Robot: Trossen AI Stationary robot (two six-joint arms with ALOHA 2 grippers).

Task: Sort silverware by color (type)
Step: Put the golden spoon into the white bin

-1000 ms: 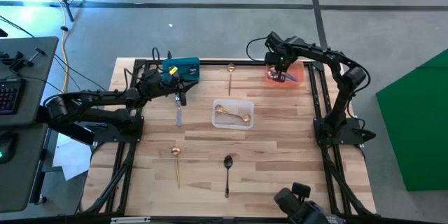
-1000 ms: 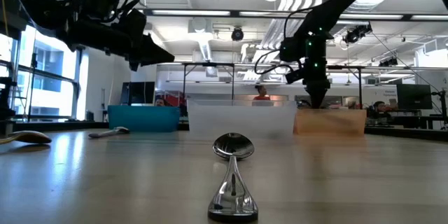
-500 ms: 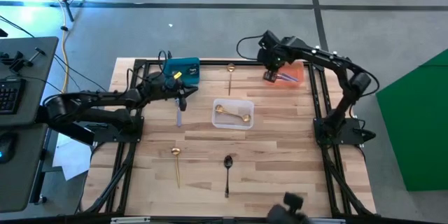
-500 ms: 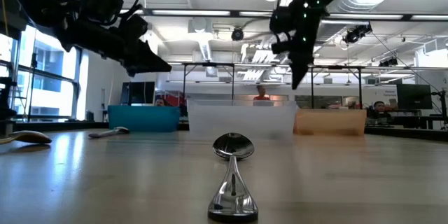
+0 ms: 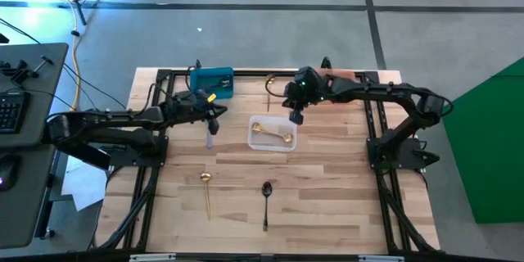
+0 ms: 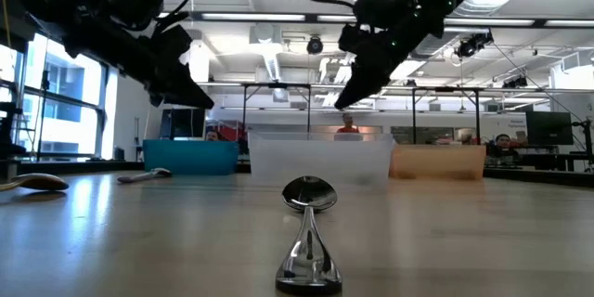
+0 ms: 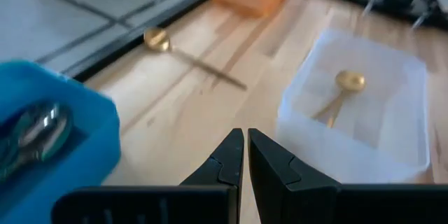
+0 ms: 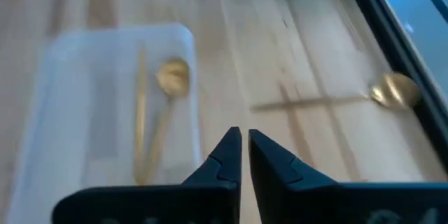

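Gold spoons point(image 5: 273, 135) in clear plastic bin point(image 5: 273, 146), wood-plank table point(image 5: 327, 188).

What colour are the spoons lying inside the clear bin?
Gold. The spoons in the clear bin show best in the right wrist view.

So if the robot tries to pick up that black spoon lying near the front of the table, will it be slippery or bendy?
The black spoon looks like shiny metal, so it is probably stiff, not bendy. Its glossy, thin handle may slip between fingers. It lies flat on the wooden table, so getting under it could be tricky, and a sideways push would likely just spin it.
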